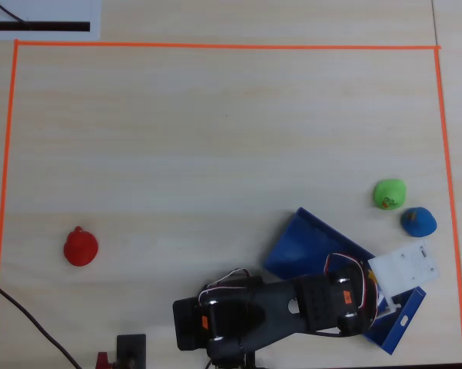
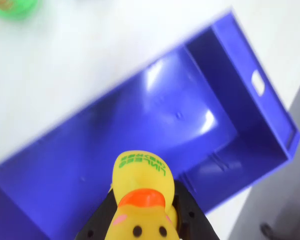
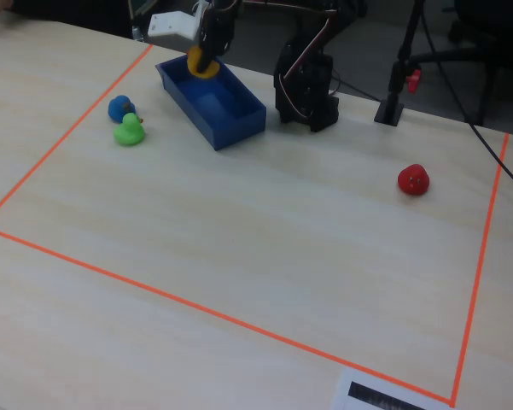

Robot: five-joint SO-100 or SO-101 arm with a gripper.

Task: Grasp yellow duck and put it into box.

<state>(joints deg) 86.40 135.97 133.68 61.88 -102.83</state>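
Observation:
The yellow duck (image 2: 142,185) with its orange beak sits between my gripper's (image 2: 145,212) black fingers (image 2: 97,222), which are shut on it. It hangs just above the blue box (image 2: 189,110), over the end near the white slot (image 2: 258,82). In the fixed view the duck (image 3: 201,63) is held at the far end of the box (image 3: 239,118). In the overhead view the arm hides the duck and covers part of the box (image 1: 307,246).
A green duck (image 1: 389,194) and a blue duck (image 1: 418,221) lie just beyond the box, near the orange tape border (image 1: 446,154). A red toy (image 1: 81,247) lies far left. The arm's base (image 3: 307,90) stands beside the box.

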